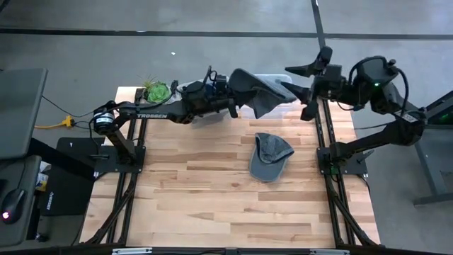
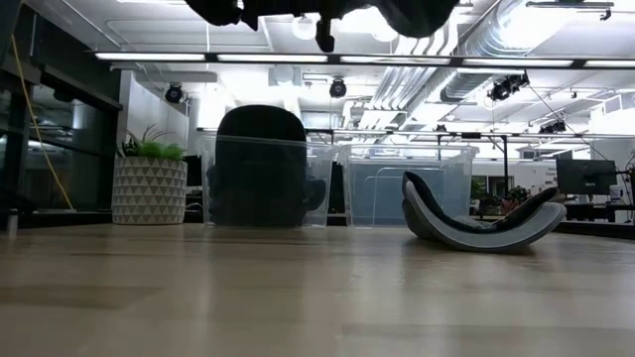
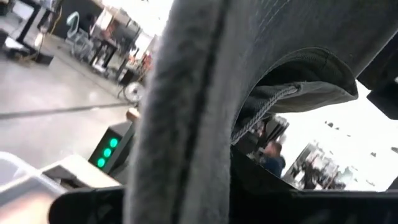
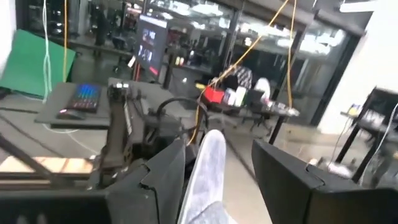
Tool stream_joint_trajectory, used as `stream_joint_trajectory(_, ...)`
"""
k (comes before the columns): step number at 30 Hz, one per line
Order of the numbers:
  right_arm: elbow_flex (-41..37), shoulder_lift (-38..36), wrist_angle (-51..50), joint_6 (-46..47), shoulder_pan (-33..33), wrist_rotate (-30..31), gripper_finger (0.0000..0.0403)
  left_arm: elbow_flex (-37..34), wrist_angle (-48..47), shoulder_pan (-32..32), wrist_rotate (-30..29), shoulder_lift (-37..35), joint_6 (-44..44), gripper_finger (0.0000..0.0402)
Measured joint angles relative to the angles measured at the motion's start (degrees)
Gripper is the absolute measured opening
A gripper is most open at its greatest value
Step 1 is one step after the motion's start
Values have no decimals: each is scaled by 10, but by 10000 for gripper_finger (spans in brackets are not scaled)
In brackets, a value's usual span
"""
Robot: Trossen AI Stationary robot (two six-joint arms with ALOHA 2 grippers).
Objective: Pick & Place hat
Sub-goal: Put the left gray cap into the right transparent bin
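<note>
My left gripper reaches from the table's left and is shut on a dark grey hat. The hat is in the air over a clear bin at the far edge, and it fills the left wrist view. My right gripper is open at the hat's right end. In the right wrist view, a pale strip of the hat stands between its fingers, apart from both. A second grey cap lies crown-down on the table. My left gripper holds the dark grey hat by its left edge, coming level from the table's left. The hat itself hides the fingers in the wrist view, so the kind of hold cannot be told. The hat is lifted clear and reaches out to the right past the fingers.
In the low view, two clear bins stand at the far edge. One holds something dark and the other stands to its right. A potted plant stands at the far left. The near half of the wooden table is bare.
</note>
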Motion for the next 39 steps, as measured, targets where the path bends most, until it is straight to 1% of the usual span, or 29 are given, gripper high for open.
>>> stream_joint_trajectory(4, 1, -4, -53, 37, -10, -3, 181, 0, -33, 0, 15, 0, 5, 0)
stream_joint_trajectory(7, 22, 9, -98, 55, -21, -12, 182, 10, -77, 0, 22, 0, 19, 0)
stream_joint_trajectory(10, 54, 31, -139, 59, -28, -14, 182, 58, -181, 0, 27, 0, 69, 0)
stream_joint_trajectory(14, 108, 66, -221, 67, -47, -13, 182, 143, -349, 0, 23, 0, 158, 0)
stream_joint_trajectory(17, 148, 93, -286, 78, -62, -11, 182, 196, -459, 0, -6, 0, 222, 0)
stream_joint_trajectory(20, 174, 115, -310, 82, -70, -11, 182, 226, -532, 0, -46, 0, 282, 0)
stream_joint_trajectory(24, 194, 135, -315, 98, -77, -25, 186, 237, -563, 0, -108, 0, 330, 0)
stream_joint_trajectory(26, 196, 140, -315, 109, -77, -35, 194, 237, -565, 0, -141, 0, 345, 0)
stream_joint_trajectory(28, 196, 149, -319, 114, -75, -35, 206, 237, -565, 0, -161, 0, 352, 0)
stream_joint_trajectory(32, 196, 174, -329, 123, -74, -28, 235, 237, -564, 0, -179, 0, 368, 0)
stream_joint_trajectory(36, 196, 198, -332, 120, -73, 1, 258, 237, -565, 0, -188, 1, 376, 0)
stream_joint_trajectory(39, 196, 214, -332, 119, -72, 26, 265, 237, -563, 0, -189, 1, 376, 0)
